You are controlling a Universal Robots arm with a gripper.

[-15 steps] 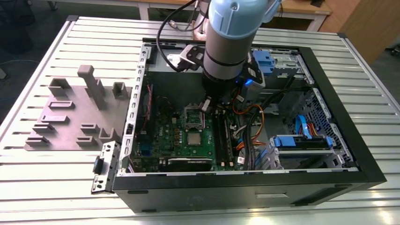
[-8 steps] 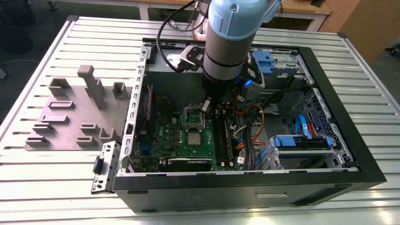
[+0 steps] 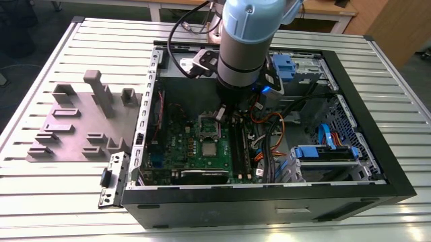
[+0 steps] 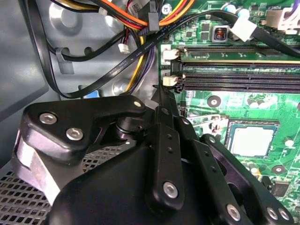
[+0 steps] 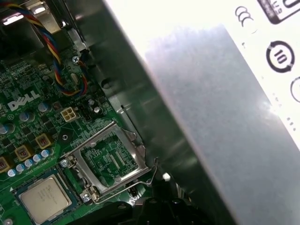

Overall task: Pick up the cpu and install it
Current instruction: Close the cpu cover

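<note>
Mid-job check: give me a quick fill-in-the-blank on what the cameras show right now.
The arm reaches into the open computer ___.
The cpu lies on the ___ motherboard.
The grey blocks stand on the table at the exterior view's ___.
Missing words: case; green; left.

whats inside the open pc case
A green motherboard with the cpu lying flat next to the metal socket frame, plus cables. In the exterior view the arm covers part of the inside, so what lies there cannot be seen.
</note>
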